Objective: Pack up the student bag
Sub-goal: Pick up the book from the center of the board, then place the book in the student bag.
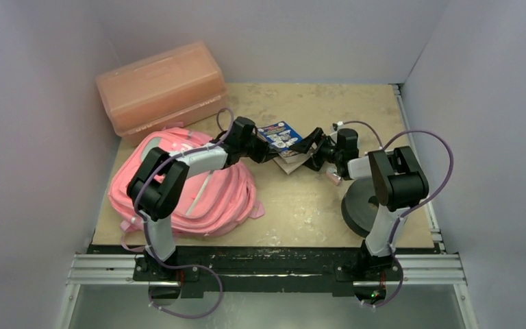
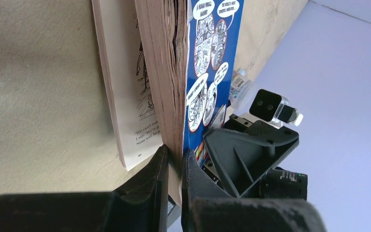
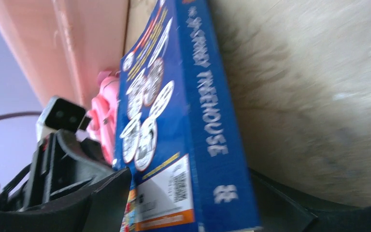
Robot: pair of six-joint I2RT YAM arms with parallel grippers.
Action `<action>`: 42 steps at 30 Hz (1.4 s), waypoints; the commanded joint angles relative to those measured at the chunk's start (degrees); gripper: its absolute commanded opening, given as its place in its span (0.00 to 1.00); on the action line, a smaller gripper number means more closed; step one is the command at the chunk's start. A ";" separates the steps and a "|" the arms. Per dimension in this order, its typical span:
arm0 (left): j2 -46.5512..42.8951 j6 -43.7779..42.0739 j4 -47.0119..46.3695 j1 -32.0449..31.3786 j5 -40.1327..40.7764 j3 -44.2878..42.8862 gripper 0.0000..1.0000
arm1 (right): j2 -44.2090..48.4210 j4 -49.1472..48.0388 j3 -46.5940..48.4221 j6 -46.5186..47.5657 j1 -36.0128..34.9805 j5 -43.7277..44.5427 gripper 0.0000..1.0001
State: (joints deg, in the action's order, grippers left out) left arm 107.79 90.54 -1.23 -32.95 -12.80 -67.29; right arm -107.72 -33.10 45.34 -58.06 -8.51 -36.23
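student bag (image 1: 222, 195): soft pink backpack slumped on the table (image 1: 301, 199), left-middle of the top view, mostly tucked under the left arm, one light strip showing on it

book (image 1: 281, 133): blue paperback with cartoon speech bubbles on the cover, dead centre of the top view and slightly toward the back, sitting between the two grippers and just right of the bag

left gripper (image 2: 174, 176): clamped on the book. In the left wrist view one finger (image 2: 154, 183) sits against the yellowed page block and the other against the blue cover (image 2: 212, 72), so it's pinching that whole stack

other pages (image 2: 125, 96): a thick set of pages with a line drawing and some print lies apart from the block, on the left of that view, outside the pinch

right gripper (image 3: 195, 188): jaws spread wide, one finger (image 3: 106, 198) lower left by the barcode side of the cover, the other lower right past the spine, with the book in between. Can't tell if either finger actually touches it

spine (image 3: 212, 121): white lettering, "TREEHOUSE" is readable, the rest is too blurry

plastic box (image 1: 161, 86): salmon-orange, see-through, upper left corner of the top view, right behind the bag

grey roll (image 1: 356, 205): flat round thing, lower right of the table, next to the right arm's base
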 commanded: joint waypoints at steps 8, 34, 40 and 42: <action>-3.24 5.16 -19.40 0.20 -5.76 4.88 0.00 | 9.90 -19.83 -11.60 -12.15 -8.01 11.98 0.77; -34.97 -46.12 18.22 -1.39 -5.52 12.65 0.68 | 33.39 3.74 -7.70 17.42 -8.33 29.87 0.00; -39.72 -66.26 40.77 -2.97 8.40 7.53 0.72 | 38.00 28.80 4.20 35.27 -8.40 34.05 0.00; -38.28 -70.65 46.59 -5.78 12.23 5.82 0.74 | 39.86 35.56 7.63 39.65 -8.83 37.79 0.00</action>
State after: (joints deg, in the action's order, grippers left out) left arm 67.37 37.04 26.44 -35.20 -11.11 -58.57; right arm -72.60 -10.57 44.23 -32.97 -16.88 -5.32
